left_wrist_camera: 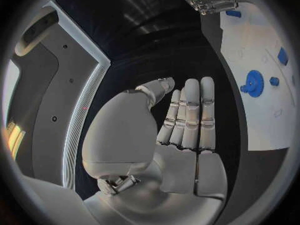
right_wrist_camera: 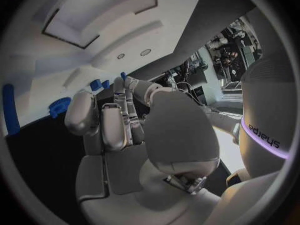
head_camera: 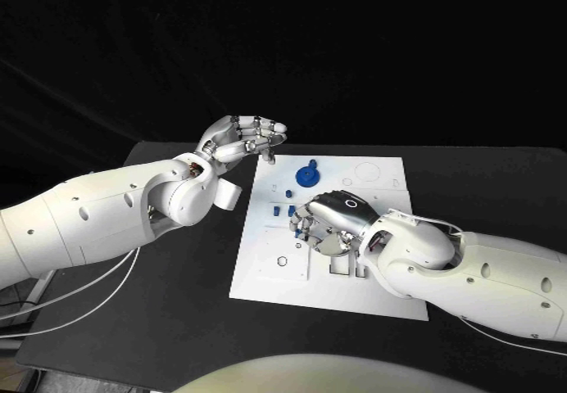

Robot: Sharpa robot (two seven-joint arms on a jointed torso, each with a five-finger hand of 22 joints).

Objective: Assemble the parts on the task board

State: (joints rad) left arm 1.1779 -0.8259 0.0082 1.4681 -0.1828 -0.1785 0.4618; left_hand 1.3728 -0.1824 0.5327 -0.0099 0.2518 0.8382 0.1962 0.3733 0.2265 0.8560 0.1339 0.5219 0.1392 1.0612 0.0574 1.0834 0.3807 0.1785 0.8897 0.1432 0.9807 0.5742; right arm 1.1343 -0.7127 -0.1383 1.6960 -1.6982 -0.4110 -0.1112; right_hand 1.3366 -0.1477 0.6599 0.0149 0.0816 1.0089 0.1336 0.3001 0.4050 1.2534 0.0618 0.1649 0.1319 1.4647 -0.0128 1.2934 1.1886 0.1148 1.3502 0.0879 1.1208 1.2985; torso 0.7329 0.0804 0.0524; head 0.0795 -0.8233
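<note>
Over on the left, the robot's silver left hand (head_camera: 245, 137) hangs just off the far left corner of the flat white rectangular task board (head_camera: 266, 274), above the black table (head_camera: 154, 319). Its wrist view shows the fingers straight and side by side, palm bare, so I'd say it holds nothing.

Moving right, a round blue toothed disc (head_camera: 306, 174) lies near the board's far edge, and a few small blue parts (head_camera: 278, 210) stand in a cluster further in, beside the silver right hand (head_camera: 333, 217). That hand is knuckles-up over the board's middle, fingers bent down toward those pieces; whether it pinches one I cannot tell.

Several outlined recesses on the board look unfilled, so I judge the assembly well short of done.
</note>
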